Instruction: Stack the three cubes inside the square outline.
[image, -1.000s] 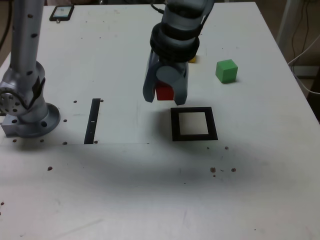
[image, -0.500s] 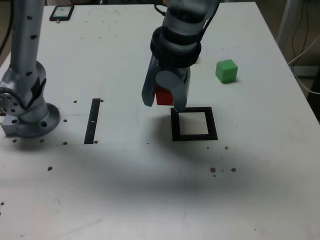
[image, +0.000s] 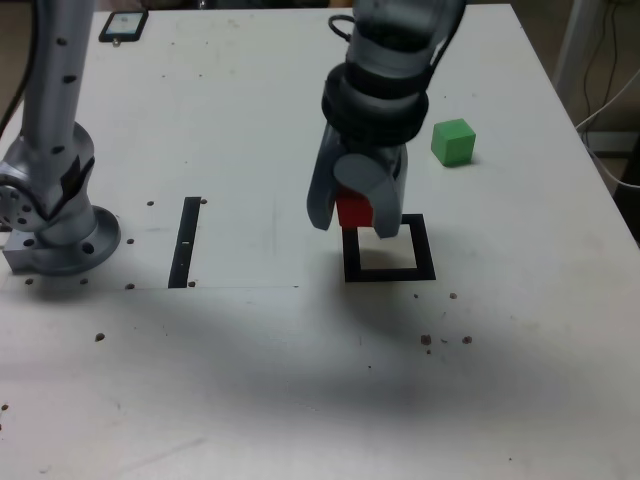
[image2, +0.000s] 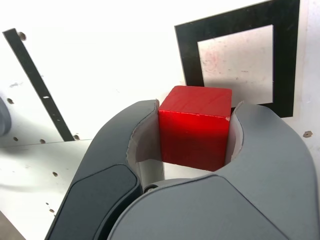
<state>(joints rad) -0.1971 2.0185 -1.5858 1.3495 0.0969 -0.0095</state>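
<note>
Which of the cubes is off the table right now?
The small red cube, clamped in the grey gripper beside the black square outline. The small green cube sits on the table.

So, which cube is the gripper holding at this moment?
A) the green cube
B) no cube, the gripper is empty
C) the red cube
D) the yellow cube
C: the gripper is shut on the red cube, which sits between its two jaws, while the green cube rests apart on the table.
</note>
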